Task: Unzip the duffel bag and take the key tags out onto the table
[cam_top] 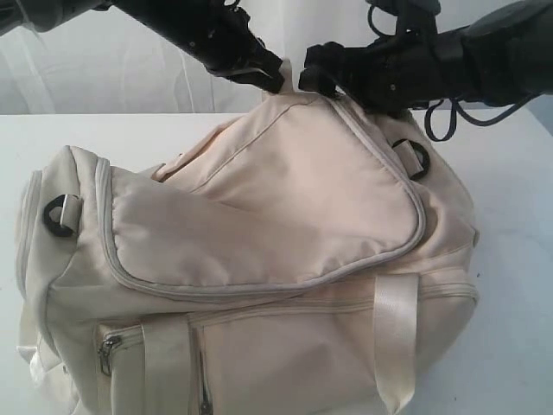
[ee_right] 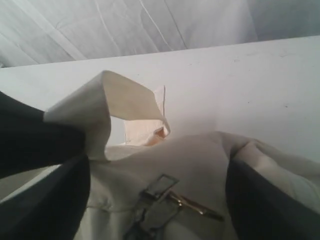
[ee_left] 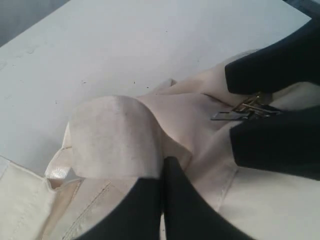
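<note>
Left wrist view: the left pincer (ee_left: 163,167) is pressed together, pinching a pale fabric tab (ee_left: 112,135) at the peak of the duffel bag (cam_top: 259,216). The tab folds over above the two black fingers. Just beside it, at the same peak, the right pincer (ee_right: 157,170) stands spread, with one finger (ee_right: 45,210) on either side of the metal zipper pull (ee_right: 160,192). Whether either finger touches the pull cannot be told. The two pincers are near each other but apart.

Duffel bag: it lies on the white desk (cam_top: 510,259) and fills most of the exterior view. Its long axis runs across that view from left to right, with the right end somewhat farther from the camera. One black D-ring (cam_top: 59,214) marks the left end and a second D-ring (cam_top: 417,157) marks the right end. The long side carrying the strap (cam_top: 396,346) and a zipped pocket (cam_top: 108,350) faces the camera. The top flap, edged with grey zipper (cam_top: 415,216), is drawn up to a point at the bag's rear upper edge, under both pincers. Whether the zipper teeth are parted cannot be told.

Arms: the left arm (cam_top: 190,26) slopes down to the peak from above the bag's left half. The right arm (cam_top: 467,52) reaches in nearly level from above the bag's right end, with a dark cable (cam_top: 441,125) looped beneath it. White desk surface shows behind the peak in both wrist views.
</note>
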Tool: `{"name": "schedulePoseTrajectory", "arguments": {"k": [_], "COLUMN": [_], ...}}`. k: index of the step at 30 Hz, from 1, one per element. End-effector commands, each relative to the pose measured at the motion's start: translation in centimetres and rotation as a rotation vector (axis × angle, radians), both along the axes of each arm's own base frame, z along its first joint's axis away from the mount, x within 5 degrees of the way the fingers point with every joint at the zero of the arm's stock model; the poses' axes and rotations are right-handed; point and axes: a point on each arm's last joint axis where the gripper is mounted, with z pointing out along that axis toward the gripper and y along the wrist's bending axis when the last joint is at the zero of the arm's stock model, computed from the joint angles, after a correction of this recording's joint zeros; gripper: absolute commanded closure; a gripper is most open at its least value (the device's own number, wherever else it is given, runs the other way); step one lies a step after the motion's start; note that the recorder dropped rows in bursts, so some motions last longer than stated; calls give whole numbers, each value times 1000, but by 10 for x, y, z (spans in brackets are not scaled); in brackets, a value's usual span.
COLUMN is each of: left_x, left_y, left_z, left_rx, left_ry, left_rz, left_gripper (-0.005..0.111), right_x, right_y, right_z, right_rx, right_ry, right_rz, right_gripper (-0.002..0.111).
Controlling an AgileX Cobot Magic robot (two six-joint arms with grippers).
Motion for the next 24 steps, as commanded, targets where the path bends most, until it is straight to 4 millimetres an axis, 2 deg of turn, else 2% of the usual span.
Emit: {"name": "schedulePoseTrajectory", "arguments": {"k": [1,10,13,19,22,24], "left_x": [-9,-9,-9,-9,-9,-9], "left_y": [1,1,1,1,1,1], "left_z": [24,24,24,24,24,24], "left_rx": [-71,-72,-72,-72,-74,-75], "left_ry": [-17,-18,-18,-17,-21,-23], "left_rz": [-13,-12,-12,-12,-9,-7], "left_gripper": [107,107,107,107,107,107], "right_x": [0,-1,2,8,8,5], "right_y": [1,2,0,-5,-6,-4], "right_z": [1,13,13,15,15,16], "right_rx": [19,47,44,22,-33,-81], "right_ry": [29,9,-8,-57,-108,-150], "right_rz": [26,30,-3,-71,-41,22], "right_gripper": [48,79,84,85,86,93]}}
